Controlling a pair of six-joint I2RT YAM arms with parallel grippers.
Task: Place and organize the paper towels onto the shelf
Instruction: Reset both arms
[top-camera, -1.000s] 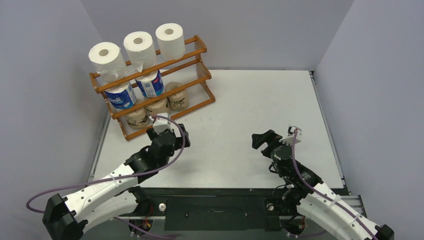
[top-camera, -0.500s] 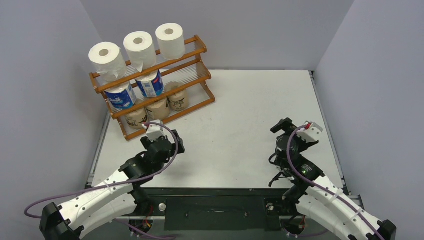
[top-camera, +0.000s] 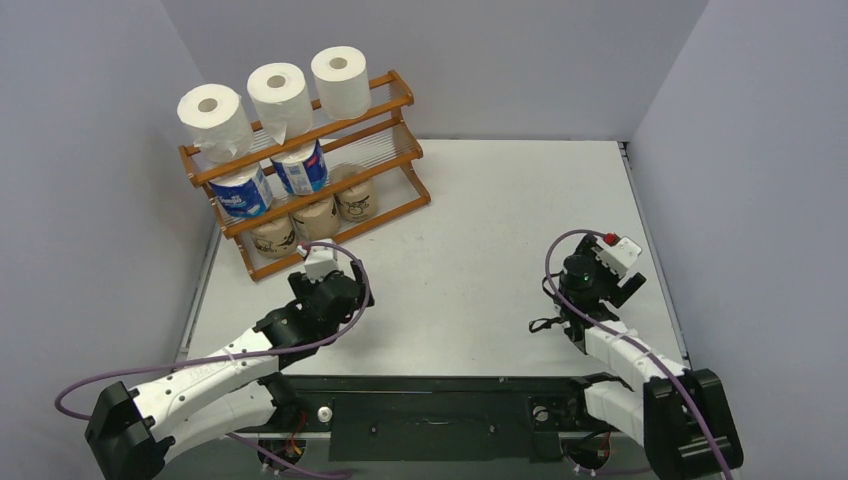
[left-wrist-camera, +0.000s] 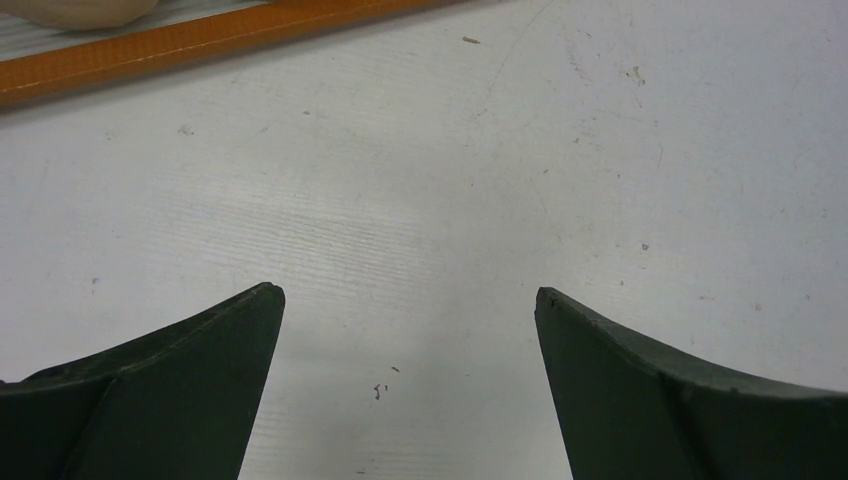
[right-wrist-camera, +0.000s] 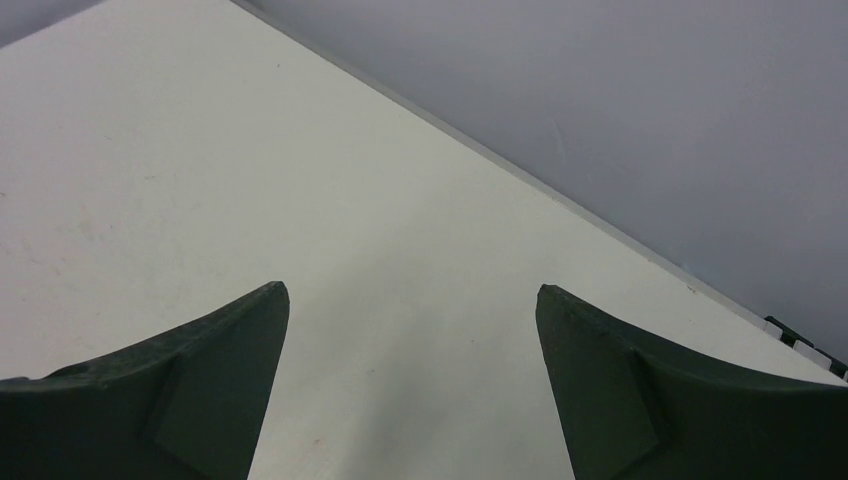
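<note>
Holds the left gripper wide and empty, low over the worktop just before the shelf. Holds the right gripper wide and empty too, near the worktop's right edge. Finds all paper towels shelved at the far-left corner: white rolls on top, blue-and-white rolls in the middle, brown rolls at the bottom.

A shelf is being carried by the white table, at about ten o'clock on it. Three white rolls are being held on the top tier, two blue rolls on the middle tier and three brown rolls on the bottom tier.
</note>
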